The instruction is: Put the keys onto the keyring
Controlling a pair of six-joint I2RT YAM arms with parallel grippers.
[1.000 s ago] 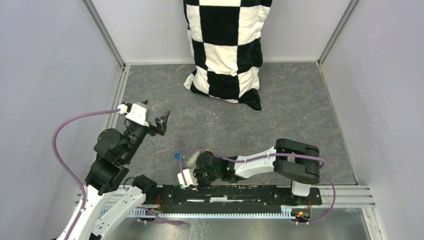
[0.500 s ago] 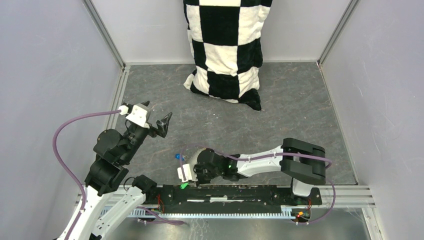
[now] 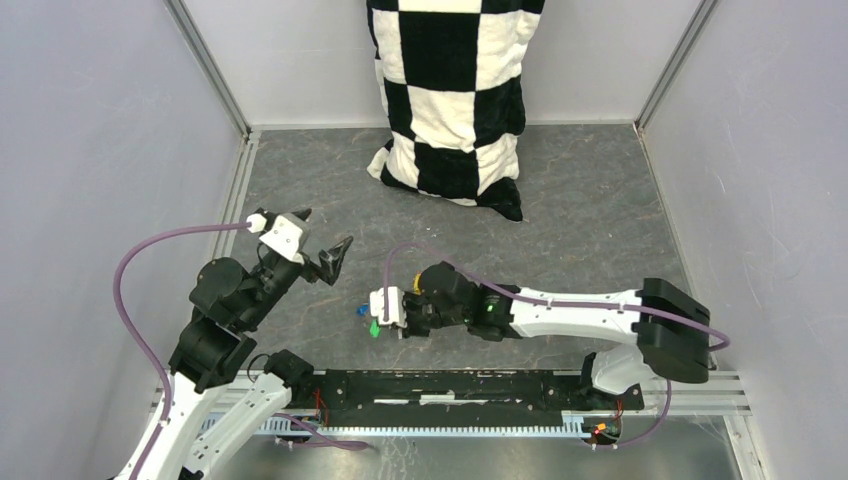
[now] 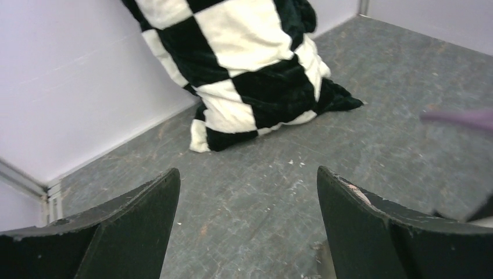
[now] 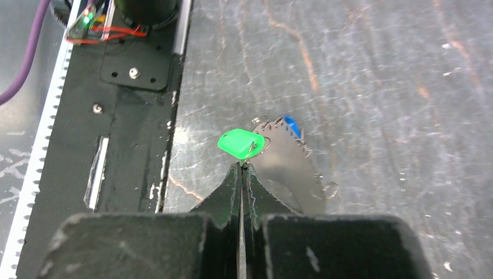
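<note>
Right claw (image 5: 240,167) is pinching shut on the thin metal end of the glossy green-headed key (image 5: 239,143), having carried it away from the black base rail (image 5: 134,116) since a moment ago. Just beyond, the flat grey keyring strap (image 5: 288,165) and blue key (image 5: 292,124) are lying on the scuffed counter (image 5: 378,87). Left claw (image 4: 247,174) is hovering, spread wide, holding nothing.

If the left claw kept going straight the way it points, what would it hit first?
The left gripper, jaws open and empty, faces the checkered cloth across the table. It seems nearly level, so it would probably touch the cloth first, before the table; depth is hard to judge.
</note>
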